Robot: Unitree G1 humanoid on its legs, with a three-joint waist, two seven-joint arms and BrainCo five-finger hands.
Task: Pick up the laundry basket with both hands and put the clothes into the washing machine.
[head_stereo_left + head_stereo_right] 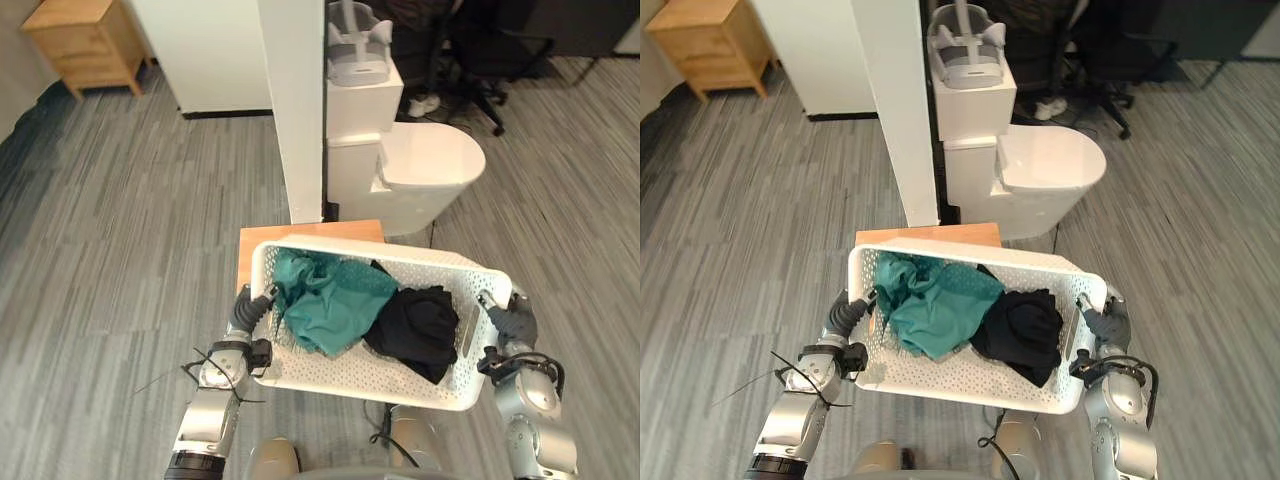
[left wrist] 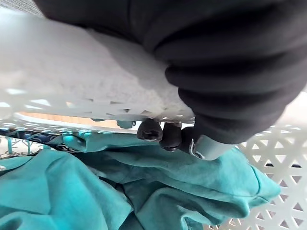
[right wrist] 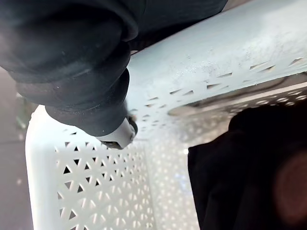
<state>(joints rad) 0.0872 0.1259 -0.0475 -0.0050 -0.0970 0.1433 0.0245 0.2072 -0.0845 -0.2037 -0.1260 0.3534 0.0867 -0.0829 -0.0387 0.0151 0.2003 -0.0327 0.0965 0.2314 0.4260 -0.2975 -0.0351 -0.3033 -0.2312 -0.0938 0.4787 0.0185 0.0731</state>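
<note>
We are seeing the white laundry basket (image 1: 340, 378) gripped at its two short ends, in front of the body and low in the head views. The left hand (image 1: 248, 312) is clamping the left end. In its wrist view its dark-tipped fingers (image 2: 150, 130) are curling over the rim and down into the basket, just above the cloth. The right hand (image 1: 512, 322) is holding the right end beside the handle slot, with its fingers hooking over the rim. In its own wrist view most of them are sitting behind the dark cover, with only a silver part (image 3: 120, 136) showing against the perforated wall.

Inside the basket, the teal clothes (image 1: 330, 300) are lying bunched toward the left end and the black clothes (image 1: 420, 325) toward the right, the two piles touching in the middle.

The far left corner of the basket is overlapping a small wooden counter (image 1: 330, 230); the basket is not resting on it. Beyond it a white pillar (image 1: 295, 110) is standing on the grey striped floor (image 1: 120, 250), with a white rounded unit (image 1: 430, 170) just beside it and a white headset (image 1: 358, 45) sitting on top. A wooden cabinet (image 1: 88, 42) is standing well apart at the far left, and a black chair (image 1: 480, 50) at the far right.
</note>
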